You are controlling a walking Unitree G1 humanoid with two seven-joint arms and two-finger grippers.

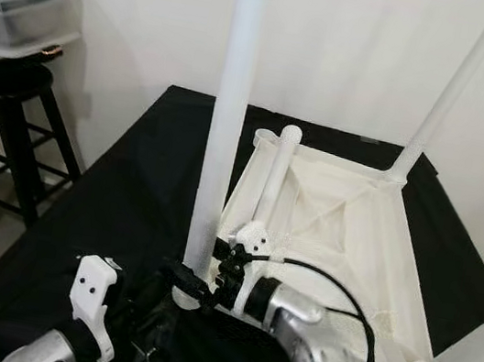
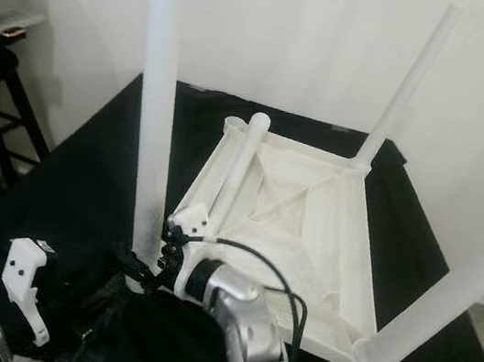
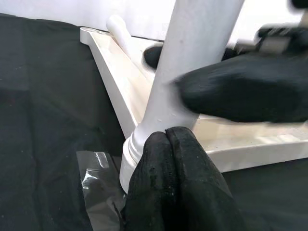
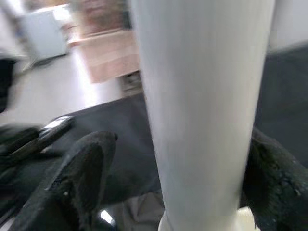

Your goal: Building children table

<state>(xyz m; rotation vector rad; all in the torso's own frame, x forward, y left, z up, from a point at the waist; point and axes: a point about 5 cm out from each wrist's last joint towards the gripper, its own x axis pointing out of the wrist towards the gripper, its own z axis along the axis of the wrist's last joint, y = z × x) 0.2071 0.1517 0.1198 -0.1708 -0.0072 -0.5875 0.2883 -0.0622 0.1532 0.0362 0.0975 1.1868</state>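
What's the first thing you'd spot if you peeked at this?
A white children's table top lies upside down on a black cloth, with three legs pointing up and a fourth leg lying loose inside it. The right gripper stands open around the nearest upright leg low down by its socket, with the left gripper, fingers together, close to that leg's base.

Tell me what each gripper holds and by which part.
The right gripper holds nothing, its fingers open around the upright table leg near its base, just above the corner socket of the overturned tabletop. The left gripper is shut, holding nothing.
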